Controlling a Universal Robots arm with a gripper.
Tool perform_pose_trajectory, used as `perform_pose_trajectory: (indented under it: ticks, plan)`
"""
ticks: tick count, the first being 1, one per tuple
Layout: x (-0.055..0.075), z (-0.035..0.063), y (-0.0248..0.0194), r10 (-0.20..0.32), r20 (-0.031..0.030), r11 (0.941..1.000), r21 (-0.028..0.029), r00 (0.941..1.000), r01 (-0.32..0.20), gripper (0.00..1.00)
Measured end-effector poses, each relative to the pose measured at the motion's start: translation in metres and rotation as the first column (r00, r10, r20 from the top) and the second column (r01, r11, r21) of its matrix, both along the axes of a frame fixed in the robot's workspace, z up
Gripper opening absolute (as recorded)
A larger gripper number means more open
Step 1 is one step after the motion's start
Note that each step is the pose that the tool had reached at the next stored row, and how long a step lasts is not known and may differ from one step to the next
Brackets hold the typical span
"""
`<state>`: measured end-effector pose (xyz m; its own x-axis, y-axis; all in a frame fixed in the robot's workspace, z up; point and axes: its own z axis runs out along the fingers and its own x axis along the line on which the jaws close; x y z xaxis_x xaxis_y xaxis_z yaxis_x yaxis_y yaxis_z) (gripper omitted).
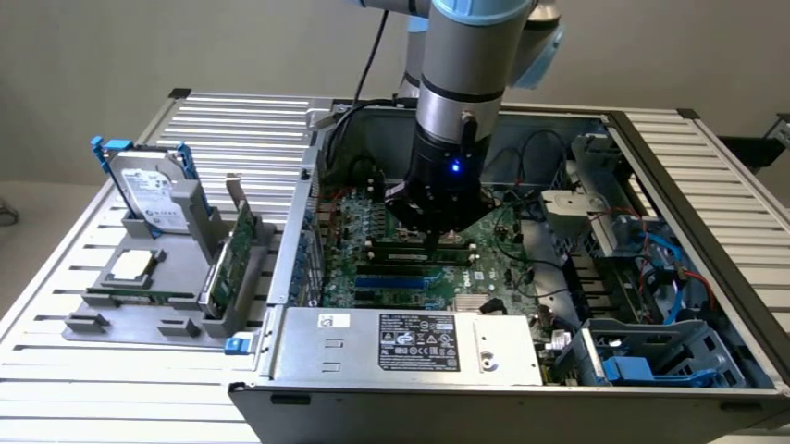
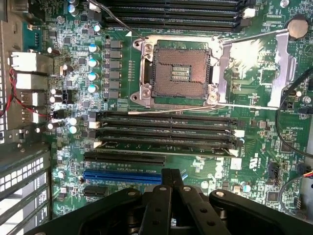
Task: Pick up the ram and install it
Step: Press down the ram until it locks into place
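My gripper [image 1: 432, 229] hangs inside the open computer case, low over the motherboard [image 1: 494, 268]. Its dark fingers [image 2: 171, 178] are shut with nothing between them. The ram [image 2: 166, 142], a long thin green stick, stands on edge in one of the black memory slots just ahead of the fingertips, between white end latches. In the exterior view the ram [image 1: 417, 250] lies in the slot row right under the gripper. I cannot tell whether the fingers touch it. The open processor socket [image 2: 178, 73] sits beyond the slots.
The case walls [image 1: 302, 222] surround the arm, with a power supply [image 1: 408, 342] in front and cables and drive bays [image 1: 642, 268] at the exterior view's right. A grey tray [image 1: 136, 314] at that view's left holds a hard drive [image 1: 154, 199], a silver chip [image 1: 129, 266] and an expansion card [image 1: 232, 259].
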<state>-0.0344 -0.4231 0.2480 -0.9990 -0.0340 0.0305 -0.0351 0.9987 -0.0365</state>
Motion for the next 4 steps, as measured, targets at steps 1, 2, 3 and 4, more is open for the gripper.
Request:
perform_pose_trajectory:
  ticks: [1,2,3,4]
  plan:
    - [0.0000,0.0000,-0.0001,0.000,-0.0001,1.0000,0.0000,1.0000,0.000,0.11]
    - [0.0000,0.0000,-0.0002,0.000,0.0000,1.0000,0.0000,1.0000,0.000,0.11]
    - [0.0000,0.0000,-0.0003,0.000,0.0000,1.0000,0.0000,1.0000,0.000,0.11]
    - [0.0000,0.0000,-0.0004,0.000,0.0000,1.0000,0.0001,1.0000,0.000,0.11]
